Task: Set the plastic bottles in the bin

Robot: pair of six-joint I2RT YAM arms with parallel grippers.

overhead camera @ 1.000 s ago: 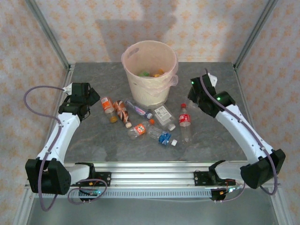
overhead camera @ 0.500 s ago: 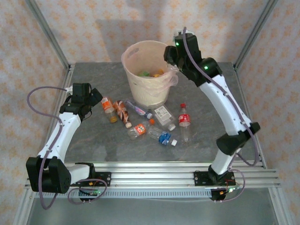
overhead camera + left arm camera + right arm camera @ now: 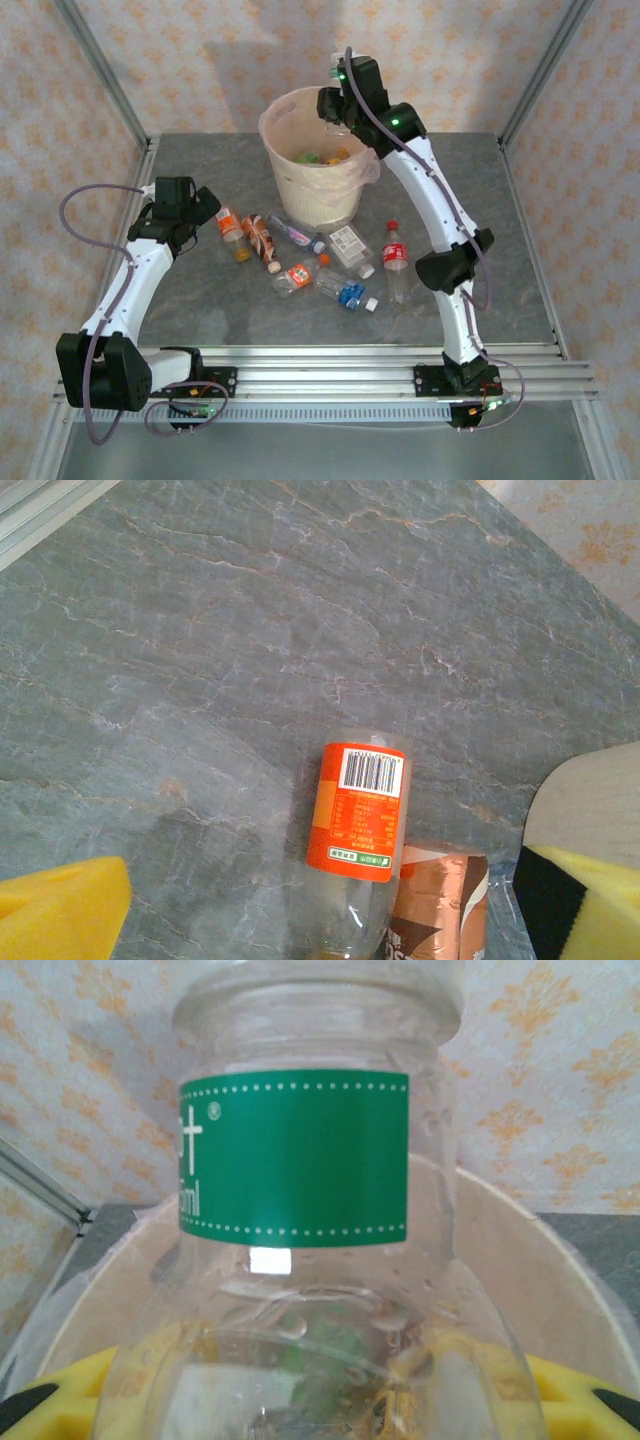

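Clear green-labelled plastic bottle (image 3: 300,1160) we gripped in right fingers (image 3: 575,1392), cream round bin (image 3: 310,192) beneath for dropping; left fingers (image 3: 60,905) gaped empty.

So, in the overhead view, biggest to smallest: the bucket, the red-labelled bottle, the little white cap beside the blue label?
1. The bin, by far.
2. The red-labelled bottle.
3. The white cap, clearly smallest.

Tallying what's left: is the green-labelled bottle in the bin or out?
Out. The right gripper holds the green-labelled bottle over the bin, whose rim is visible behind it.
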